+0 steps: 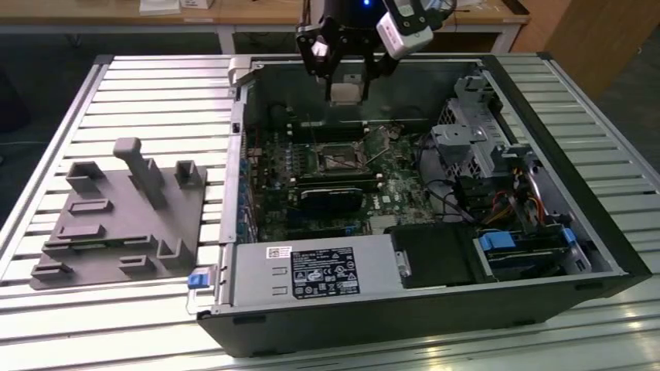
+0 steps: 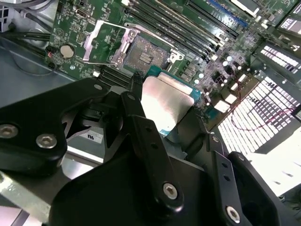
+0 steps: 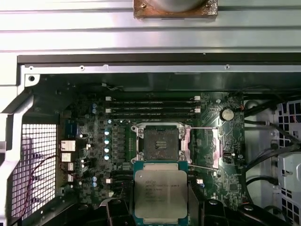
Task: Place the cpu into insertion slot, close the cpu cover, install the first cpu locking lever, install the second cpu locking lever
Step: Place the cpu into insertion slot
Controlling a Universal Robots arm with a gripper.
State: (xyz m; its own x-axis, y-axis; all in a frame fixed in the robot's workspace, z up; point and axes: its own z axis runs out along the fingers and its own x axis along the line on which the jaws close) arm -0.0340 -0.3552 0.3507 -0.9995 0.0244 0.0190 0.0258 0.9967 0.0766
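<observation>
The cpu [image 3: 161, 193] is rectangular, so two sides are longer; its edges run parallel with those of the insertion slot [image 3: 160, 140], and its printed metal top faces my first wrist camera; it is a dull silver-grey plate on a green rim; my gripper [image 2: 167, 110] is closed to the chip's width, fingers [image 2: 141, 127] pressing two opposite edges, touching nothing else; I hold it above the open computer case [image 1: 577, 255]; the slot lies bare below, apart from the chip, its cpu cover [image 3: 201, 146] swung open beside it.
</observation>
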